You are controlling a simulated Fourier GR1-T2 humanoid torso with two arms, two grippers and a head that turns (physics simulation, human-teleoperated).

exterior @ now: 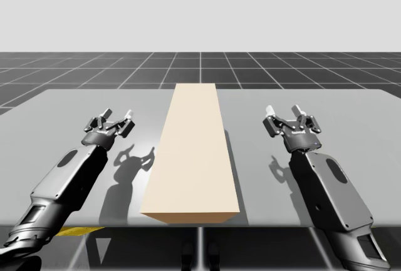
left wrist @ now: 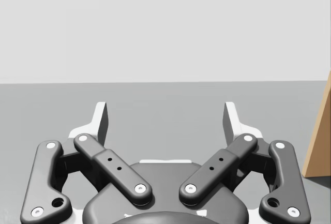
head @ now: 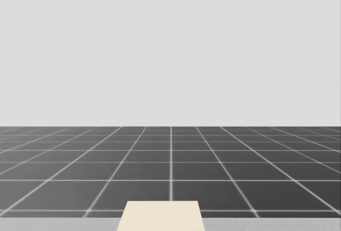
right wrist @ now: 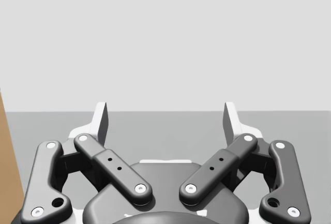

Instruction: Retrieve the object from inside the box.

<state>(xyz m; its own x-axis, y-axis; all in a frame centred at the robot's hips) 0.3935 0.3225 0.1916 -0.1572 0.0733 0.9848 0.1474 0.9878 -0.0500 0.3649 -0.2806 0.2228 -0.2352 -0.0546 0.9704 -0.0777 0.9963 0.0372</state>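
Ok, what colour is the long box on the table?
Pale cream-beige; the box shows best in the high view.

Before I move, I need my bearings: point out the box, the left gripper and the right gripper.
box [exterior: 191, 152]: high view, middle of its top face.
left gripper [exterior: 118, 117]: high view, midway between its fingertips.
right gripper [exterior: 282, 111]: high view, midway between its fingertips.

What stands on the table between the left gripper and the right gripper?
A long beige box lies between the left gripper and the right gripper, touching neither. The high view shows this.
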